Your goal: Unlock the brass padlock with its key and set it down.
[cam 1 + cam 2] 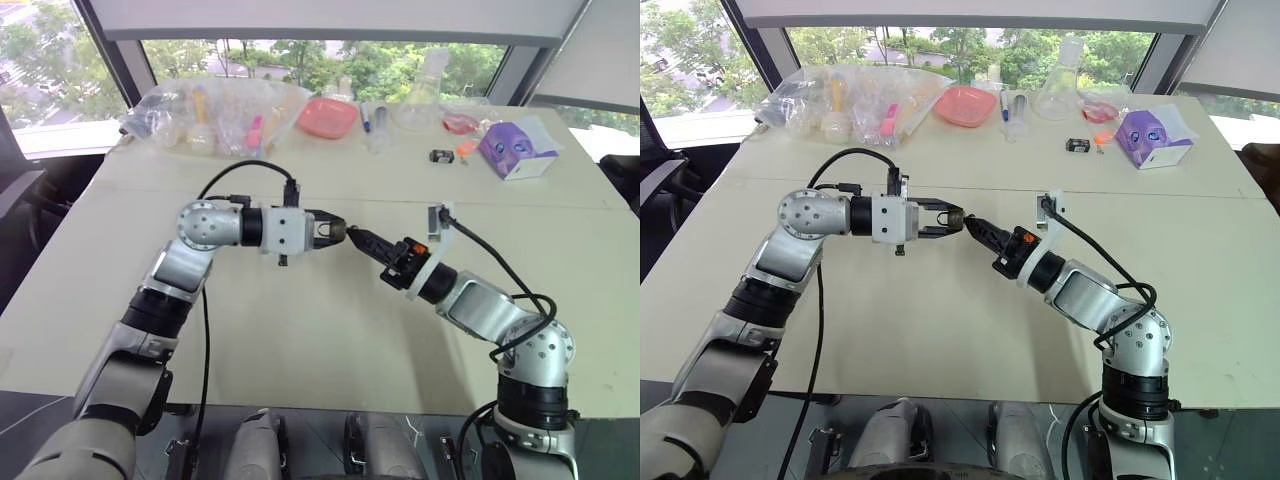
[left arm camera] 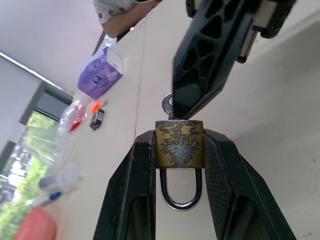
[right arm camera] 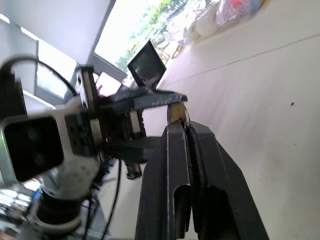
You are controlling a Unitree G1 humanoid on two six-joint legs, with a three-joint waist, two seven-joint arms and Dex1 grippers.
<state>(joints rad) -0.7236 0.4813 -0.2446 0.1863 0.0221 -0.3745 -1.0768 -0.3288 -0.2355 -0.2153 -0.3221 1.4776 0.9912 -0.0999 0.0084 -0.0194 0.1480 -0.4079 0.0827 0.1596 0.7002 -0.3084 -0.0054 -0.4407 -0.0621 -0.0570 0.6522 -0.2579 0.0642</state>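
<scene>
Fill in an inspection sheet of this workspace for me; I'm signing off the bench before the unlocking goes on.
Surface: pale table, bare around the arms.
Job's things: brass padlock clamped in the left gripper above the table, shackle seated; key in its keyhole, pinched by the right gripper.
Clutter: along the far edge, plastic bags, red dish, glass flask, purple box, small black gadget.
Grippers: left jaws part-open around the padlock, right jaws shut, meeting tip to tip.
Cables: black cable looping over the left wrist, another along the right forearm.
Surroundings: windows with trees beyond.

L gripper [image 1: 940,217] holds brass padlock [image 1: 956,218]; R gripper [image 1: 972,225] meets it.
</scene>
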